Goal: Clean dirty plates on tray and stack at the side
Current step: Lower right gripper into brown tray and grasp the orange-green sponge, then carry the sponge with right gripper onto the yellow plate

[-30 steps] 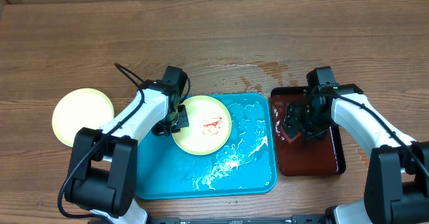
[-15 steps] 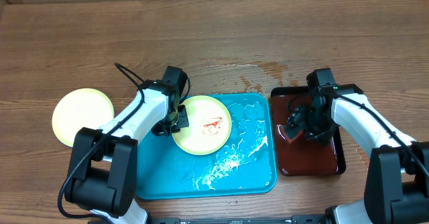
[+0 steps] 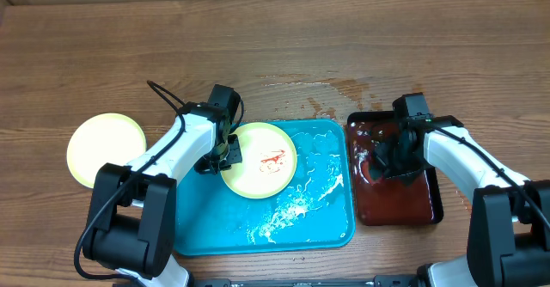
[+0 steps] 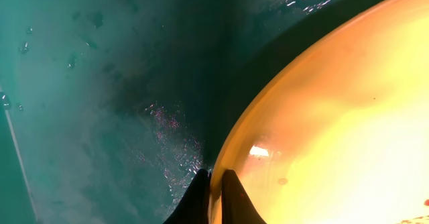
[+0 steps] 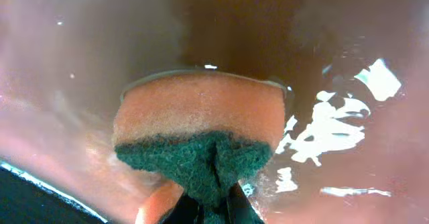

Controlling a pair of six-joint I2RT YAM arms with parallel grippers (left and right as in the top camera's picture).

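Note:
A pale yellow plate [image 3: 260,160] with a red smear lies in the upper left of the wet turquoise tray [image 3: 318,210]. My left gripper [image 3: 225,154] is shut on that plate's left rim. In the left wrist view its fingertips [image 4: 214,184] pinch the plate's edge [image 4: 335,117] above the tray floor [image 4: 100,83]. My right gripper [image 3: 384,160] is down in the dark red-brown tray [image 3: 395,203]. It is shut on an orange sponge [image 5: 201,110] by the sponge's green scouring layer, right gripper [image 5: 218,198], with the sponge resting in shallow water.
A second pale yellow plate [image 3: 106,149] lies on the wooden table left of the turquoise tray. Water is spilled on the table [image 3: 344,89] behind the two trays. The dark red-brown tray holds wet glints [image 5: 335,127].
My right gripper has closed on the sponge in the dark red-brown tray and shifted slightly. The left arm and the plate have not moved.

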